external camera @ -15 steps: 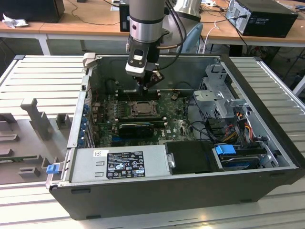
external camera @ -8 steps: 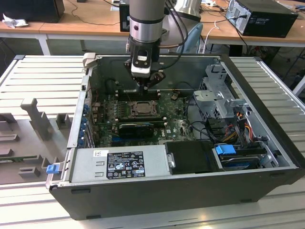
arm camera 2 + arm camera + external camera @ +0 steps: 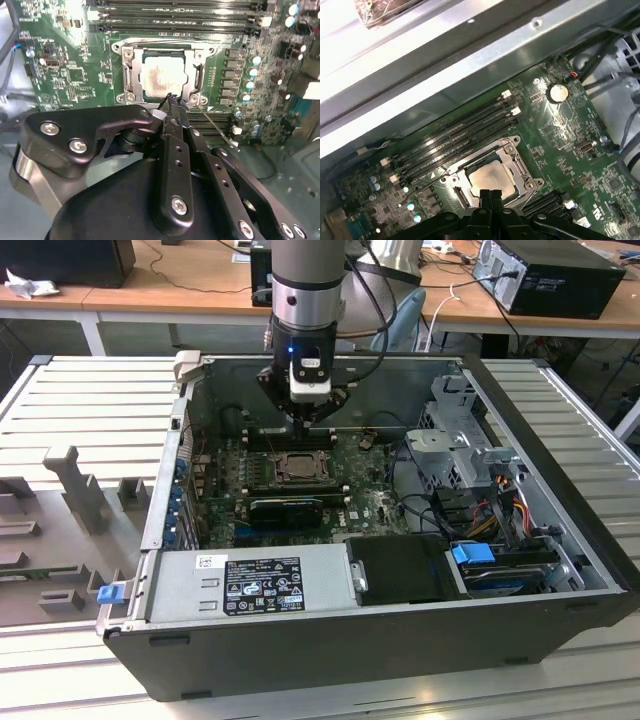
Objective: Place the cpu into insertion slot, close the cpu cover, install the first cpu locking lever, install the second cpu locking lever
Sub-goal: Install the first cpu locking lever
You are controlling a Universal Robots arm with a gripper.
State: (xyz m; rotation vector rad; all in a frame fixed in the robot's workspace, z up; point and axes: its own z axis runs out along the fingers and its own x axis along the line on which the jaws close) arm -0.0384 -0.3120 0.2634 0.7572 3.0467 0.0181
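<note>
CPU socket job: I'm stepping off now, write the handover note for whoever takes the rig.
The gripper is shut, holding nothing, poised over the edge of the insertion slot.
The cpu sits in the slot: done.
The cpu cover looks lowered flat around it.
One thin lever rod angles away from the socket, seemingly unlatched; the other lever I cannot tell. Locking is not yet done.

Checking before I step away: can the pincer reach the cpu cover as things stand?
Probably yes: the shut pincer hangs right by the cpu cover edge inside the open case, with nothing between them.
</note>
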